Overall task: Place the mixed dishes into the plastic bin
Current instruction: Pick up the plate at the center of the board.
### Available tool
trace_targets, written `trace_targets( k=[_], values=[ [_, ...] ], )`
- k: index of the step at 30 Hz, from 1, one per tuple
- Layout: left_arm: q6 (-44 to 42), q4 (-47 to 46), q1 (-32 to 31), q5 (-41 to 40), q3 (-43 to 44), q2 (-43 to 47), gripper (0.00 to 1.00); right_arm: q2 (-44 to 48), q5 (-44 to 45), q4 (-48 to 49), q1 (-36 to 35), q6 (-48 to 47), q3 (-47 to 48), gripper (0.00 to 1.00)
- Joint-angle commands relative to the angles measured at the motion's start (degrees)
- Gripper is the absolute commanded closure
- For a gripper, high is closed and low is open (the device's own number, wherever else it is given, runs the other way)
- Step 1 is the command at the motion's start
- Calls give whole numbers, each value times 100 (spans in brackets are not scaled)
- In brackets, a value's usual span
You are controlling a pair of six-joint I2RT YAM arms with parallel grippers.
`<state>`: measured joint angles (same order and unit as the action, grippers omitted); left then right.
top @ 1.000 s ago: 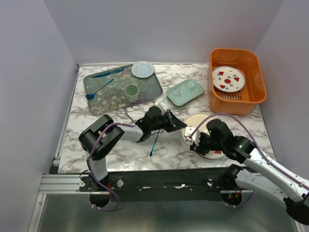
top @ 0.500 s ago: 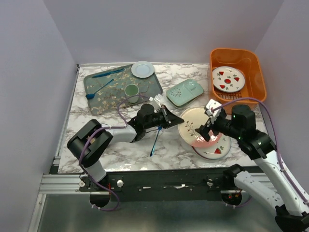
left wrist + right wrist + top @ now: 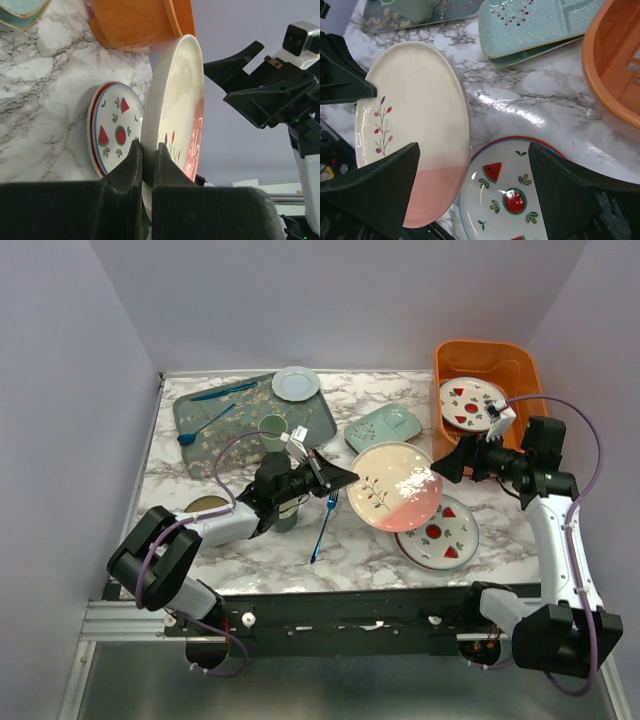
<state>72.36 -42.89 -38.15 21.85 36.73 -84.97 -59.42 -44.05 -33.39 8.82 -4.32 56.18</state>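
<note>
Left end effector (image 3: 146, 150) first: shut tight on the rim of the pink-and-cream plate (image 3: 175, 100), pinching it edge-on and holding it clear of the counter (image 3: 370, 560), on the side of the plastic bin (image 3: 487, 458) nearest the arms.

Right end effector (image 3: 447, 464) next: spread wide, gripping nothing, pointed away from the bin and straight at the plate's free rim. From the right wrist view, that rim lying in the gap between the two open fingers (image 3: 375, 190); contact with either one impossible to tell.

So: plate stretched between both end effectors, with the left on the rim far from the bin and the right at the rim close to it. Looks like a handover, not yet closed. Bin directly behind the right end effector and well apart from the left end effector, making the right arm plainly the nearer one for the drop. Plate face tilted upward, its width running along the line from left end effector to bin.

- **Inside the bin:** a white plate with red marks (image 3: 470, 402).
- **On the counter, near the bin's front wall:** a red-rimmed watermelon plate (image 3: 440, 536), partly under the held plate as seen from above.
- **On the counter, left of the bin:** a pale-green divided dish (image 3: 385, 428).

Likely need: right fingers closing square on the rim before any release by the left.
</note>
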Motion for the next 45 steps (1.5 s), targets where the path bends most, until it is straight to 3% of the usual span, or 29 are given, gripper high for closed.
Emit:
trace_targets(
  k=[1, 5, 13, 18, 24, 27, 30, 31, 34, 35, 36, 37, 40, 45],
  values=[
    [-64, -457, 194, 48, 1, 639, 100, -307, -1262, 86, 199, 616, -37, 5],
    [-64, -518, 247, 74, 9, 718, 100, -570, -2061, 262, 199, 879, -204, 12],
    [94, -791, 273, 144, 80, 631, 100, -1045, -2529, 333, 173, 1003, -266, 23],
    [121, -835, 264, 153, 168, 578, 100, -1160, -2705, 359, 15, 1047, -292, 23],
    [129, -852, 264, 153, 273, 490, 100, -1265, -3004, 377, -65, 1143, -248, 37],
    [138, -843, 264, 171, 317, 473, 100, -1326, -3179, 394, -65, 1196, -222, 47],
    [112, -808, 264, 197, 361, 464, 100, -1397, -3399, 403, -65, 1275, -161, 68],
    [103, -773, 264, 197, 379, 464, 100, -1423, -3460, 412, -65, 1293, -108, 82],
    [42, -668, 264, 189, 396, 481, 100, -1485, -3715, 421, -56, 1381, 15, 99],
    [-19, -633, 273, 188, 388, 490, 100, -1502, -3812, 429, -38, 1390, 59, 100],
    [-63, -589, 273, 180, 387, 534, 95, -1511, -3873, 438, -12, 1433, 94, 100],
    [-107, -449, 299, 162, 379, 560, 73, -1529, -3944, 447, 75, 1460, 138, 100],
    [-423, 129, 422, 110, 379, 788, 42, -1617, -4146, 482, 373, 1583, 340, 100],
    [-1302, 1211, 677, -285, 414, 1568, 22, -1757, -4077, 535, 779, 1679, 691, 100]
  ],
)
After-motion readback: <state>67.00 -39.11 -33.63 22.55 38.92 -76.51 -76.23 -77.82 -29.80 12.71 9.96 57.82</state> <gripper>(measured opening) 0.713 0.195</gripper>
